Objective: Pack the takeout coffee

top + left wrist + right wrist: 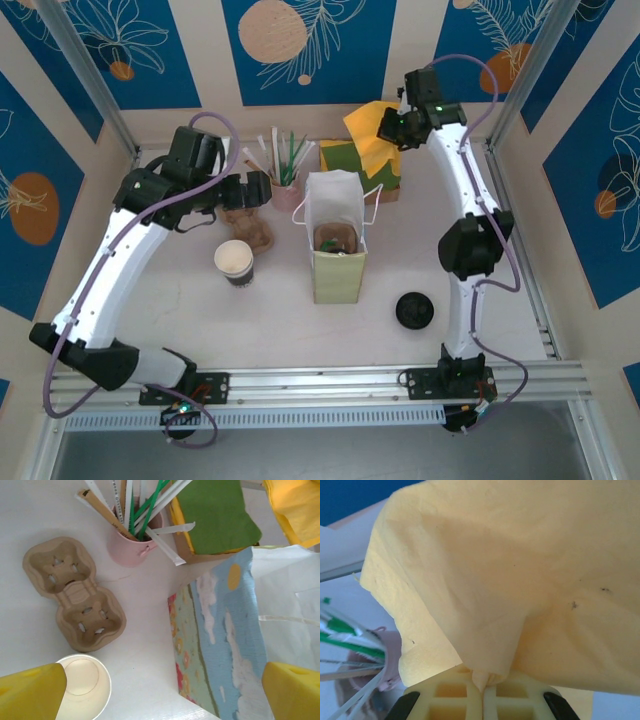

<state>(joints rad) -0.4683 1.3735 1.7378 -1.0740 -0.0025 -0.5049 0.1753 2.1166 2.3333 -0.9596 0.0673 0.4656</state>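
Observation:
The takeout coffee cup [234, 262] stands uncovered on the white table, white with a dark lower band; in the left wrist view its pale inside [82, 690] shows at the bottom left. Its round black lid [415, 310] lies apart, right of the paper bag [338, 250]. My left gripper [258, 192] hangs open above the table behind the cup, yellow fingertips [30, 692] wide apart, nothing between them. My right gripper [388, 128] is at the back, shut on a yellow napkin [510, 570] that drapes over its fingers [465, 695].
A brown cardboard cup carrier [72, 595] lies behind the cup. A pink cup of straws [130, 547] stands beside a box of green and yellow napkins [360, 165]. The bag [225, 630] stands upright and open, something brown inside it. Metal frame posts line the sides.

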